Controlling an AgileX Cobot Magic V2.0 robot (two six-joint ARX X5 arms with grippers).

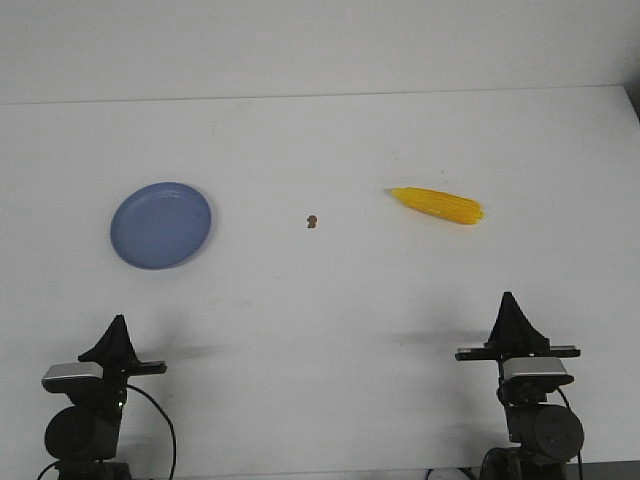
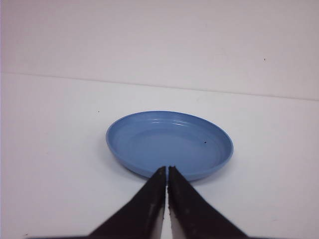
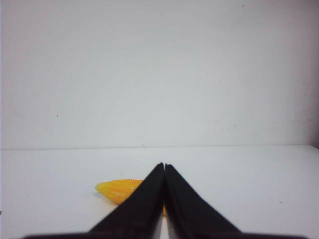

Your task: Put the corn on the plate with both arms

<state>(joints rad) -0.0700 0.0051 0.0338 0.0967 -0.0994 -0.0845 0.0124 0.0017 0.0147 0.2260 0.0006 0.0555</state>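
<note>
Both grippers, left (image 2: 166,170) and right (image 3: 164,166), are closed and hold nothing; corn (image 1: 437,204) lies well apart from plate (image 1: 161,225).

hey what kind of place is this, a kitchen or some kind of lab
Most likely a lab test bench, not a kitchen: a bare white table, two black robot arms at its near edge, and only a blue plate and a corn cob laid out.

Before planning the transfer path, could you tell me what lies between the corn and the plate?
Only a tiny brown speck lies between the corn and the plate; the front view shows it.
</note>
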